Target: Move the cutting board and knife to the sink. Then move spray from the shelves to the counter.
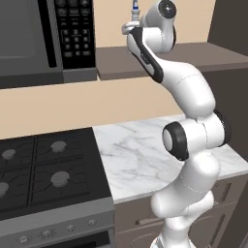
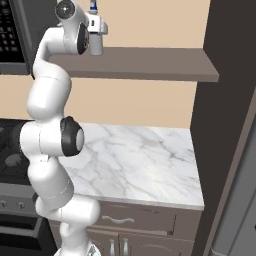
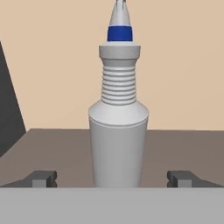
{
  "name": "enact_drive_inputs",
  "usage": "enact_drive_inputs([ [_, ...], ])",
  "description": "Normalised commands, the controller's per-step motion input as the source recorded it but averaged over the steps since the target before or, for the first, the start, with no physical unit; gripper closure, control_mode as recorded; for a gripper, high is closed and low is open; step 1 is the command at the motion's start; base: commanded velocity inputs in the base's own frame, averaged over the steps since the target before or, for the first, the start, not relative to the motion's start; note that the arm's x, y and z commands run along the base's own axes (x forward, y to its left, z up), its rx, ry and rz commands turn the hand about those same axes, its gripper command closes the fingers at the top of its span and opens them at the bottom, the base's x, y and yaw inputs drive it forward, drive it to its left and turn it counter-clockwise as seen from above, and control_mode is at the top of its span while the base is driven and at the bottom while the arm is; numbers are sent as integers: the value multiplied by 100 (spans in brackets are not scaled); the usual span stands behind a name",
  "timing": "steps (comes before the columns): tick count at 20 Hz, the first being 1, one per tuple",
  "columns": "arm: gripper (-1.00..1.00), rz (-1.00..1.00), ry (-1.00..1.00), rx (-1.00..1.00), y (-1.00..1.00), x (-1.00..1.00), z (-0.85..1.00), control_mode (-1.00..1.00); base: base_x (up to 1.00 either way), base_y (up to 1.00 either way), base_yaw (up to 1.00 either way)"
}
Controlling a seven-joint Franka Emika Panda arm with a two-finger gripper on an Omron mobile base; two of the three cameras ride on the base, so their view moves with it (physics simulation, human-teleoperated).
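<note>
Here, pincer (image 3: 112, 178) spread wide, apparently untouching, around upright spray (image 3: 118, 131) on shelves (image 3: 175, 148).

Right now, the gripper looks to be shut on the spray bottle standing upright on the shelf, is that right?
Not quite. The gripper is open, not shut: in the hand view its two finger tips stand wide apart on either side of the spray bottle, clear of its body. The rest holds: the bottle stands upright on the shelf.

Brown-grey wall shelf (image 2: 150, 62) w/ grey spray bottle (image 3: 118, 131) upright on its top; white marble counter (image 2: 145, 165) beneath, beside stove (image 1: 43, 169).
</note>
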Motion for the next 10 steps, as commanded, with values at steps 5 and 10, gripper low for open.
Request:
enact_drive_inputs([
  [5, -100, 0, 0, 0, 0, 27, -6, -100, 0, 0, 0],
  [10, -100, 0, 0, 0, 0, 28, -6, -100, 0, 0, 0],
])
